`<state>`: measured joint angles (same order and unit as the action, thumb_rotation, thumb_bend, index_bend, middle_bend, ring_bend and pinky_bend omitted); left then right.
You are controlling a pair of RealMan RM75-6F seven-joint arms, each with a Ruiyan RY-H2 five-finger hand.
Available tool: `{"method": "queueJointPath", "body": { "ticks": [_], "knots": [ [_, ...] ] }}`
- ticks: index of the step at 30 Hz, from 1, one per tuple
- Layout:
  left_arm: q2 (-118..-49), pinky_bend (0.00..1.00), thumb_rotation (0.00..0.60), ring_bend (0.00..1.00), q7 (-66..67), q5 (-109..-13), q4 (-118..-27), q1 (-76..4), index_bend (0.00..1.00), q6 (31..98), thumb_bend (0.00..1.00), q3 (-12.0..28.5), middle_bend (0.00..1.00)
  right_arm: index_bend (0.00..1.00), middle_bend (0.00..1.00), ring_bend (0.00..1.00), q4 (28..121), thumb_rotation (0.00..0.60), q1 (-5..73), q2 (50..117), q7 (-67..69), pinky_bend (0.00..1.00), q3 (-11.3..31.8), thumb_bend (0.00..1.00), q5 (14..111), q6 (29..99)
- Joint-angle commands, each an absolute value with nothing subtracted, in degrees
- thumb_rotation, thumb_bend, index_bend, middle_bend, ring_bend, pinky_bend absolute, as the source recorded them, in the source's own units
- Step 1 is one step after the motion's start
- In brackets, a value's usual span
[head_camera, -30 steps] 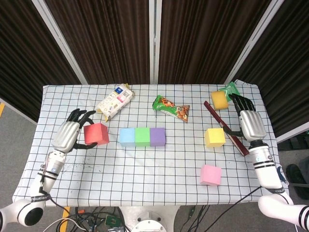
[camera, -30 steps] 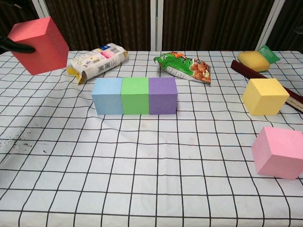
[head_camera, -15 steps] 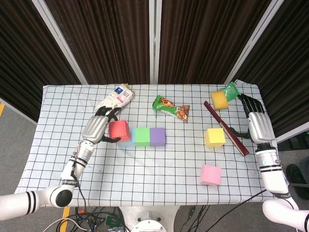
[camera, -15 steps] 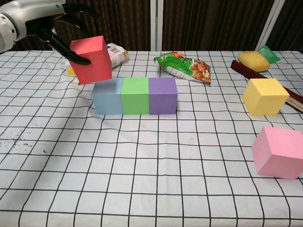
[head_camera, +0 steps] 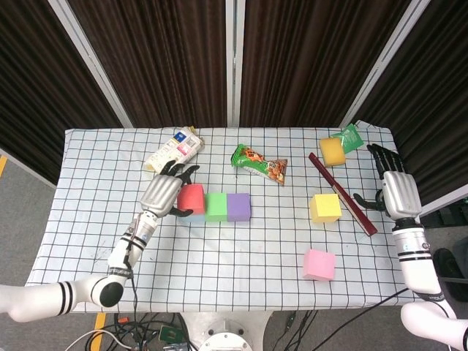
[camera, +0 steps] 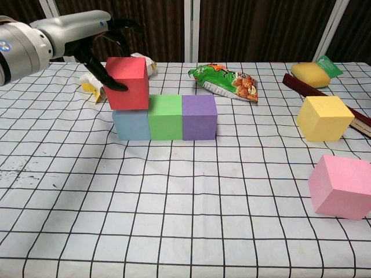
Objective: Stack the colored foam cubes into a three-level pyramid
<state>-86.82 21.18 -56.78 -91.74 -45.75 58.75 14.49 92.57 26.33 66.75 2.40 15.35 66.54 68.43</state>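
Base row observed complete: blue cube [camera: 131, 124], green cube [camera: 166, 117] and purple cube [camera: 199, 117] sit side by side, faces touching, mid-surface [camera: 174, 197]. The left hand [head_camera: 162, 194] grips the red cube [camera: 127, 83], thumb on its near face and fingers at its far side. The red cube sits directly over the blue cube; from the chest view its underside appears at or just touching the blue cube's top, and its inner edge overlaps the upper corner of the green cube's face. Whether it is fully seated cannot be told.

The right hand [head_camera: 395, 190] holds nothing, fingers apart, at the far right edge beside the dark red strip [head_camera: 344, 194]. The yellow cube [camera: 324, 118] and pink cube [camera: 342, 186] lie loose on that side, well apart from the row.

Step in hand, by my judgement: placing the first block of the second level. A pyramid wants this cube straddling the blue–green seam, so the next move calls for a shift towards green before release, then a clean opening of the fingers without dragging the foam or nudging the row. Two cubes are yet to be placed.

Snack bag [head_camera: 259, 163], carton [head_camera: 174, 153] and sponge [head_camera: 332, 151] lie behind, not involved.
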Motion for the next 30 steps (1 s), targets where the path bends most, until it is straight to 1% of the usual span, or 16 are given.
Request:
{"method": "queueJointPath", "body": {
  "ticks": [1,4,7,12,23,30],
  "knots": [
    [-87.3,0.02,0.6,0.11,20.5,-56.3,-91.5,-46.1,0.1,57.8,0.2,14.1,0.47,0.0,0.05,0.0,92.0,0.6,26.2,67.0,2.7,0.0,15.3,0.13,66.3,68.0],
    [-87.2,0.02,0.6,0.11,20.2,-56.2,-91.3,-46.4,0.1,57.3,0.2,14.0,0.46,0.0,0.05,0.0,91.4,0.6,26.2,67.3,3.2,0.0,15.3,0.13,66.2,67.7],
    [-86.1,0.02,0.6,0.1,19.3,-55.2,-92.1,-46.7,0.09,55.6,0.2,14.3,0.43,0.0,0.05,0.0,90.9,0.6,26.1,67.5,3.0,0.0,15.3,0.13,66.3,67.8],
    [-85.2,0.01,0.6,0.08,18.2,-54.5,-92.2,-47.0,0.09,54.9,0.2,14.8,0.34,0.0,0.05,0.0,90.5,0.6,26.1,67.9,2.5,0.0,15.3,0.13,66.3,67.8],
    [-85.1,0.01,0.6,0.07,16.6,-54.5,-91.8,-47.2,0.09,54.7,0.19,14.5,0.29,0.0,0.05,0.0,90.4,0.6,26.1,68.2,2.3,0.0,15.4,0.13,66.6,67.6],
    [-83.5,0.01,0.6,0.06,15.9,-54.9,-93.5,-46.9,0.08,55.0,0.19,14.4,0.25,0.0,0.05,0.0,90.7,0.6,26.1,68.0,2.0,0.0,15.5,0.13,66.8,67.4]
  ]
}}
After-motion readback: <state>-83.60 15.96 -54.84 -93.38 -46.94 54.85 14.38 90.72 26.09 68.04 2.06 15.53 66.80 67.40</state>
